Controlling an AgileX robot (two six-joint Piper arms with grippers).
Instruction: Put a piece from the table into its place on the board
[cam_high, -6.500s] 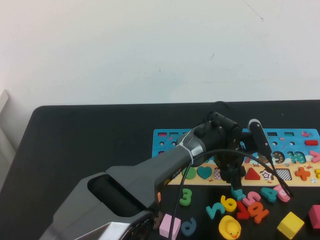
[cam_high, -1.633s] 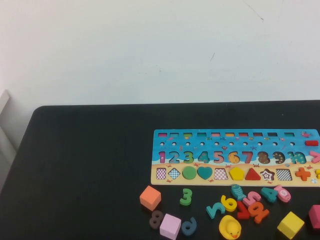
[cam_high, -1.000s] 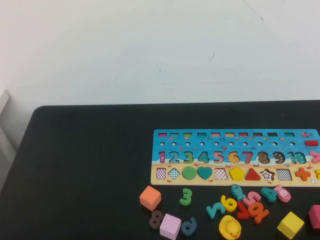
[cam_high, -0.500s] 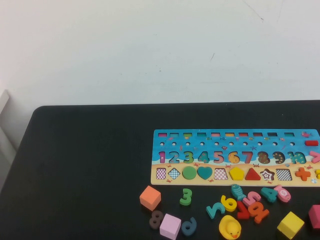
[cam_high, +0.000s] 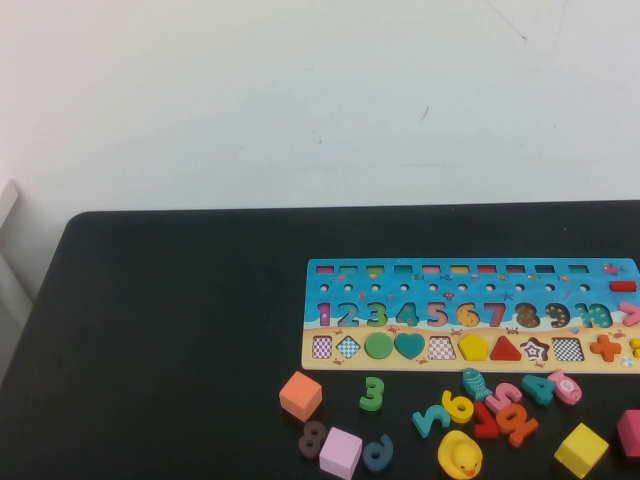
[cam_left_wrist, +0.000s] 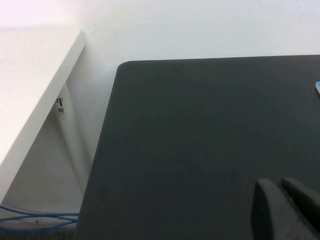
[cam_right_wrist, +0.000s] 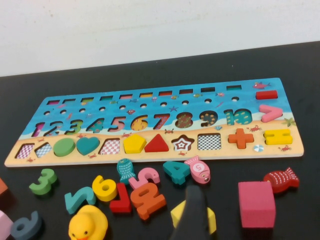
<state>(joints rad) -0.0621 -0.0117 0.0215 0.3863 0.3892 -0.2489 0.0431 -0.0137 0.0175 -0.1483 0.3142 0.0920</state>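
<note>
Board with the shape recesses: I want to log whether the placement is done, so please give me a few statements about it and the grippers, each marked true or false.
1. The yellow pentagon piece sits in its place on the board. True.
2. The rubber duck stands on the board. False: it is on the table, in front of the board.
3. The left gripper holds a number piece. False: its fingers are shut on nothing, over bare table.
4. The right gripper is above the loose pieces, near the yellow cube. True.
</note>
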